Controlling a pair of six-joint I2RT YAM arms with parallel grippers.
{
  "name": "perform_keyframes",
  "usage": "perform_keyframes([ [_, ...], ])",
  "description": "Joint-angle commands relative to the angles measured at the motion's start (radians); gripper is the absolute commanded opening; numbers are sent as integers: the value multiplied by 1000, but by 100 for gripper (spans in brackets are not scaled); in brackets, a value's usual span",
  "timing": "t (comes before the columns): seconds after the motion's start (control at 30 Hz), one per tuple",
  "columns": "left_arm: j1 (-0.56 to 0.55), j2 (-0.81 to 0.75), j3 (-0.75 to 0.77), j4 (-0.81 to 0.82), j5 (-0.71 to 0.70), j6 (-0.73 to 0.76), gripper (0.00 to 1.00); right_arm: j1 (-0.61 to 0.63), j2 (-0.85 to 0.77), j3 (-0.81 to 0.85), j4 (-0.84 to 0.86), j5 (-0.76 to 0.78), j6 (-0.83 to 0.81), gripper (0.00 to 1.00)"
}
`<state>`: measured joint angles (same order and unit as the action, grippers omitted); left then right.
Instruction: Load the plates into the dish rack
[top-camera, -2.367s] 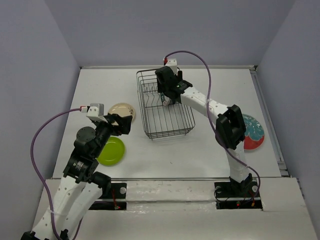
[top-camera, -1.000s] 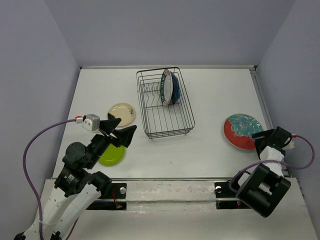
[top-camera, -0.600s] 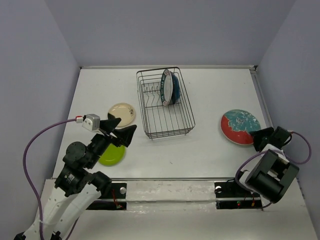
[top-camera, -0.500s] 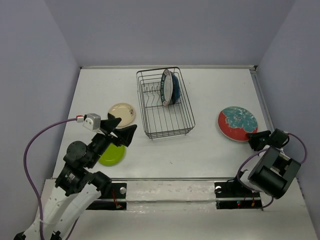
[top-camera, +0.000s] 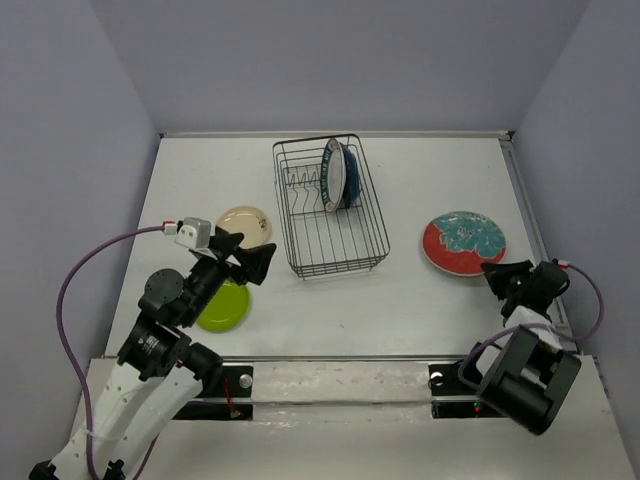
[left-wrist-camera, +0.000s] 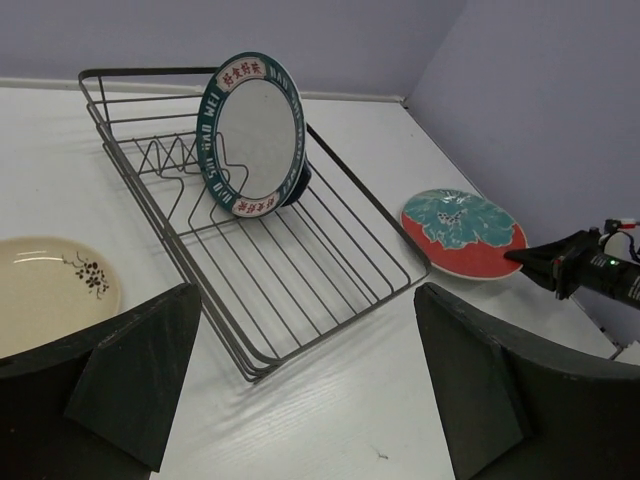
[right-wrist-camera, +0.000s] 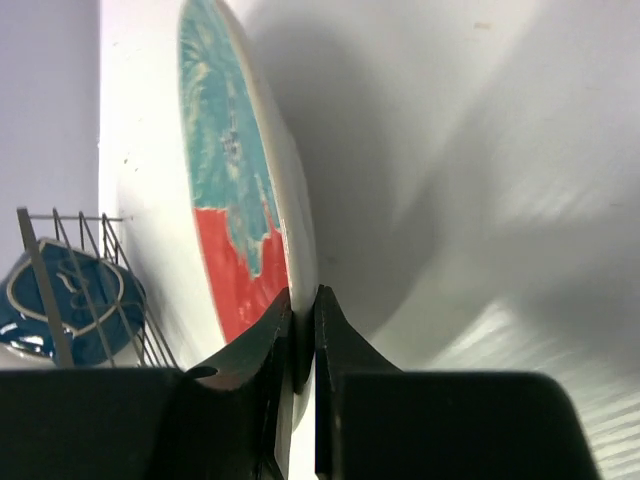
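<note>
I count five plates, one teal-rimmed plate (left-wrist-camera: 255, 135), one blue plate (right-wrist-camera: 85, 300), one red plate (top-camera: 463, 243), one cream plate (top-camera: 243, 224), one green plate (top-camera: 224, 304), one rack (left-wrist-camera: 368, 196), my two grippers, left gripper (left-wrist-camera: 305, 330), right gripper (right-wrist-camera: 303, 305).

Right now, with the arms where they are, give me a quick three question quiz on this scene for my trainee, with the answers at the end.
1. How many plates stand upright in the dish rack?
2. The red plate is: A, inside the dish rack; B, held up off the table with its rim between the fingers of the right pincer; C, stacked on another plate.
3. True or false: the left pincer is open and holds nothing.

Key: 1, two. 2, B. 3, true.
</note>
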<state>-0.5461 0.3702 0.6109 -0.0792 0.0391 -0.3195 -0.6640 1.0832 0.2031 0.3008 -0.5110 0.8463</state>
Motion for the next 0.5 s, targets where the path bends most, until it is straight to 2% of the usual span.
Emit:
perform_keyframes([
  [0.0,31,30,33,50,19,13,99,147,-245,185,-165,118,-36,7],
  [0.1,44,47,33,53,24,14,99,294,-325,384,-294,290,-99,7],
  [0.17,57,61,33,59,27,14,99,355,-316,491,-371,391,-150,7],
  [0.2,61,65,32,59,30,14,99,383,-290,592,-385,417,-164,7],
  [0.3,77,84,32,61,36,16,99,500,-244,729,-419,505,-216,7],
  [0.33,81,91,32,61,41,14,99,533,-214,815,-436,584,-230,7],
  [0.43,95,98,32,65,47,14,99,679,-128,992,-457,676,-297,7],
  [0.47,97,101,32,65,48,13,99,767,-99,1042,-466,737,-343,7],
])
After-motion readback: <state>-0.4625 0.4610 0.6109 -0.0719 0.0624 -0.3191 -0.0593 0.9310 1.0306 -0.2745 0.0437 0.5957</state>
